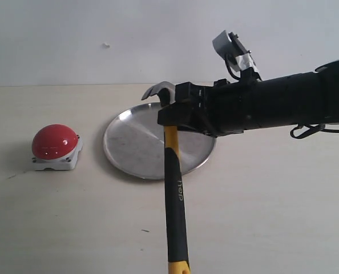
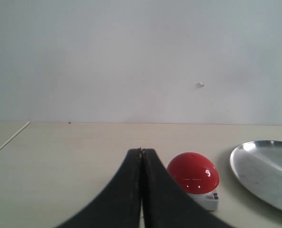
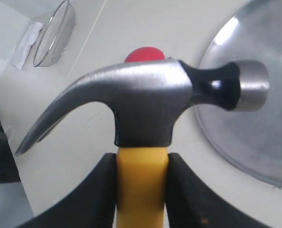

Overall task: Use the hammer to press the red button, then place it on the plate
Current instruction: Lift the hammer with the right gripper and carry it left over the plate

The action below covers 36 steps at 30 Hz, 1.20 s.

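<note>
1. You see the hammer (image 1: pixel 177 194): yellow and black handle, dark grey head with a bright steel face.
2. Your button (image 1: pixel 55 141) is glossy red on a light grey base.
3. The plate (image 1: pixel 132 145) is silver.
4. The table (image 1: pixel 261 217) is pale beige.

Hammer (image 1: pixel 170 154): brand word "deli" in yellow letters on black grip part of handle, just below yellow neck section. Letters run lengthwise along handle, turned sideways in exterior view. Small, slightly blurred, but legible. Wrist views: lettering out of frame. Nothing else readable anywhere.
</note>
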Tool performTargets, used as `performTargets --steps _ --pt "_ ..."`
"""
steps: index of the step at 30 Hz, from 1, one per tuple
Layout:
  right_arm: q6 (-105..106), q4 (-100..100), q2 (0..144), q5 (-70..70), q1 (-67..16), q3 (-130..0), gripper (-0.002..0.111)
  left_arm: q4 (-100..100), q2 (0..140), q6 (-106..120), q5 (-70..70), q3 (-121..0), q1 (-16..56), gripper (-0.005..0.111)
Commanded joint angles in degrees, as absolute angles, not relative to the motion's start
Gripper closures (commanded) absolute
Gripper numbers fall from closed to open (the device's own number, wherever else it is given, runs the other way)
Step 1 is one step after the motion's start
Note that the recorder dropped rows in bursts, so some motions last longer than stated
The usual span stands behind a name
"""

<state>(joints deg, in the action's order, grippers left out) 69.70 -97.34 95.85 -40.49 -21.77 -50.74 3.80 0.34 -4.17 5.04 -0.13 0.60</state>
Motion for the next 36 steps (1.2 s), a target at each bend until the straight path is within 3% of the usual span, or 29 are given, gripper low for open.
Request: performTargets --steps 1,8,36 --pt "71.3 -99.9 94.1 -40.6 -24.8 -52.4 0.108 3.9 0.0 -4.7 4.9 0.0 0.5 0.107" --pt "72.3 -99.9 92.9 -35.1 -28.4 -52.4 0.108 3.9 0.0 -4.7 4.9 0.0 0.5 0.107" --pt "72.9 -99.9 92.9 -41.3 -28.4 -52.4 0.108 3.9 0.0 -4.7 4.9 0.0 0.5 0.107"
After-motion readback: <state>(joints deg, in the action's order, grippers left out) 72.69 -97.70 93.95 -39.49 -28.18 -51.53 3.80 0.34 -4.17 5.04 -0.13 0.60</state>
